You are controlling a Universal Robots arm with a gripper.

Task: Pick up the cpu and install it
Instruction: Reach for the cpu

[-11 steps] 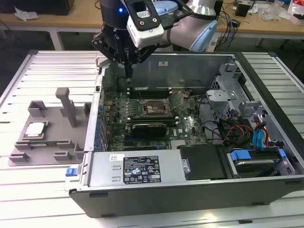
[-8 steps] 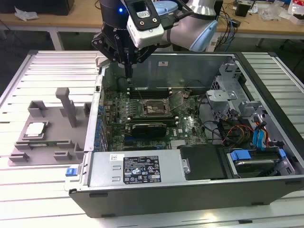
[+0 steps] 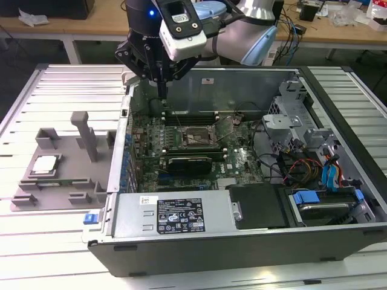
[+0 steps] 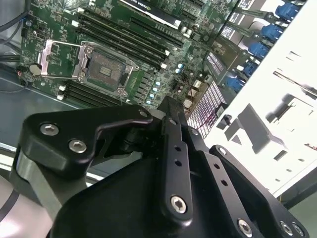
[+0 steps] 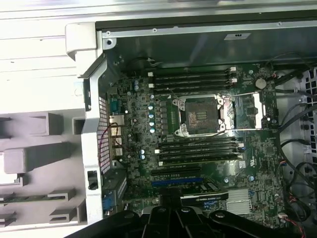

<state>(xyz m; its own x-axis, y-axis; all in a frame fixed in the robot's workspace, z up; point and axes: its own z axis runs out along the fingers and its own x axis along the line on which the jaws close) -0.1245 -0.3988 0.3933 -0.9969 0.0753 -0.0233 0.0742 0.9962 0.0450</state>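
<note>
The cpu [image 3: 45, 164], a small silvery-white square, lies in a recess of the grey holder [image 3: 81, 184] on the exterior view's left, outside the computer case. My gripper [image 3: 162, 95] hangs over the back left corner of the open case, well away from the cpu, with its fingers pressed together and nothing between them. The black fingers [image 4: 172, 130] point toward the green motherboard [image 5: 148, 148]. In both wrist views the cpu socket [image 5: 200, 115] [image 4: 105, 70] is uncovered, its metal frame [image 4: 53, 54] flipped aside.
The case's metal walls [image 3: 124, 130] rise around the motherboard. Memory slots [image 5: 193, 79] flank the socket. Cables and blue drive brackets [image 3: 329, 172] fill the case on the exterior view's right. A silvery-grey power supply [image 3: 181, 214] lines the near side. The holder has upright grey posts [image 3: 84, 133].
</note>
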